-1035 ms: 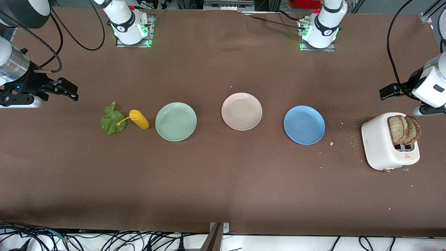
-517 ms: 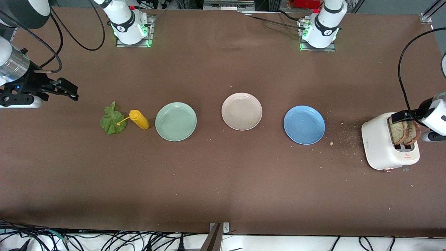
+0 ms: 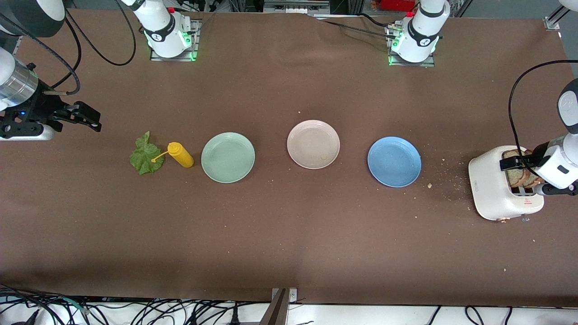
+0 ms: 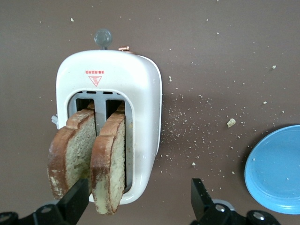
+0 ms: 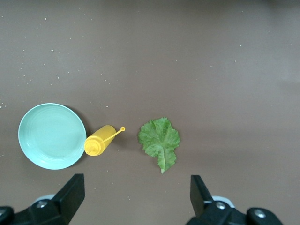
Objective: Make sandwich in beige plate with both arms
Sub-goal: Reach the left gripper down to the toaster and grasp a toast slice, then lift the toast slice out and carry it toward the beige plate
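While both bread slices (image 4: pixel 89 157) stand upright in the toaster (image 3: pixel 494 189), at three o'clock from the beige plate (image 3: pixel 313 144), left gripper (image 4: pixel 136 201) hangs spread over them: light, crumbly stock, best pinched across flat faces; right gripper (image 5: pixel 136 199) waits spread.

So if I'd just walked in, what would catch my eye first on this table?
Probably the three plates in a row mid-table: mint-green plate, beige plate, blue plate. Next, the white toaster at the left arm's end, with two bread slices sticking up and the left tool open over them. At the right arm's end lie a lettuce leaf and a yellow squeeze bottle; the right tool waits open.
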You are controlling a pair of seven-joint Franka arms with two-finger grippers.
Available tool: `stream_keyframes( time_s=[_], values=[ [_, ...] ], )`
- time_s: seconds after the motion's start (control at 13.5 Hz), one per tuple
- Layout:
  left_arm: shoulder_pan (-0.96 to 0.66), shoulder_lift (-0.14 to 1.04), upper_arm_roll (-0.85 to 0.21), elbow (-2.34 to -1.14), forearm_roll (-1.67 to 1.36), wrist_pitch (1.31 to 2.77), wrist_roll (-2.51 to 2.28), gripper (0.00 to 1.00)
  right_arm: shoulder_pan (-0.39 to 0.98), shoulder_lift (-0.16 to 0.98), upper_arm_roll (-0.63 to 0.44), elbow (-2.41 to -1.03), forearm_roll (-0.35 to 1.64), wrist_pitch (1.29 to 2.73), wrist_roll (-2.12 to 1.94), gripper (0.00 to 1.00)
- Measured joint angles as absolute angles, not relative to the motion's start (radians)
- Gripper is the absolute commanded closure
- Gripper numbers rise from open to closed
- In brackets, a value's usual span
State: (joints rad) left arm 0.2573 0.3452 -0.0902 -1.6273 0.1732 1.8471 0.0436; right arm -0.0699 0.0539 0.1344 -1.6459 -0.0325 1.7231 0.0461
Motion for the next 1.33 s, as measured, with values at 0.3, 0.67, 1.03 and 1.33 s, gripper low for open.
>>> stream_keyframes(
  time_s=[0.3, 0.67, 1.03, 1.33],
  values=[
    [0.280, 0.371, -0.090, -1.634, 0.173, 1.880, 0.046, 0.04, -0.070, 0.055, 0.135, -1.646, -0.032, 1.723, 0.046, 0.00],
    [0.295, 0.376, -0.090, -1.670, 0.173, 1.882, 0.050, 0.90, -0.070, 0.055, 0.135, -1.646, -0.032, 1.724, 0.046, 0.00],
    [0.335, 0.374, -0.090, -1.675, 0.173, 1.882, 0.136, 1.00, -0.070, 0.055, 0.135, -1.646, -0.032, 1.724, 0.046, 0.00],
    [0.342, 0.367, -0.093, -1.671, 0.173, 1.881, 0.148, 1.00, -0.070, 0.055, 0.135, -1.646, -0.032, 1.724, 0.046, 0.00]
  ],
)
